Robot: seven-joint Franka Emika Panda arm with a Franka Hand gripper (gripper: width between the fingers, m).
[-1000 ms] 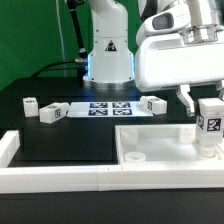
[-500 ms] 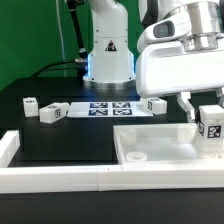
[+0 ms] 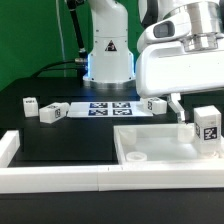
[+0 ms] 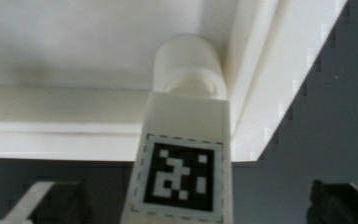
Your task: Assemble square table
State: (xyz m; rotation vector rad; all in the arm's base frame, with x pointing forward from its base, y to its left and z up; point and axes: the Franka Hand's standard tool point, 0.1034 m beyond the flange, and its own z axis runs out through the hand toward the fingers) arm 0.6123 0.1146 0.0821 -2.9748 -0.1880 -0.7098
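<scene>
The square tabletop slab (image 3: 160, 146) lies at the exterior view's right, behind the front wall. One white tagged leg (image 3: 208, 128) stands upright at the slab's near right corner. In the wrist view this leg (image 4: 186, 150) rises from the slab's corner (image 4: 87, 100). My gripper (image 3: 200, 104) hangs over the leg and is open. Its fingers (image 4: 44, 203) stand apart from the leg on either side, with dark gaps between. Three more legs lie on the black table: two at the left (image 3: 30, 104), (image 3: 52, 113) and one near the middle (image 3: 152, 104).
The marker board (image 3: 100, 107) lies in front of the robot base (image 3: 108, 55). A low white border wall (image 3: 60, 180) runs along the front and left of the black table.
The leg has come down a little onto the slab's corner. The fingers have spread apart and let go of it; the visible finger has moved to the exterior view's left.
</scene>
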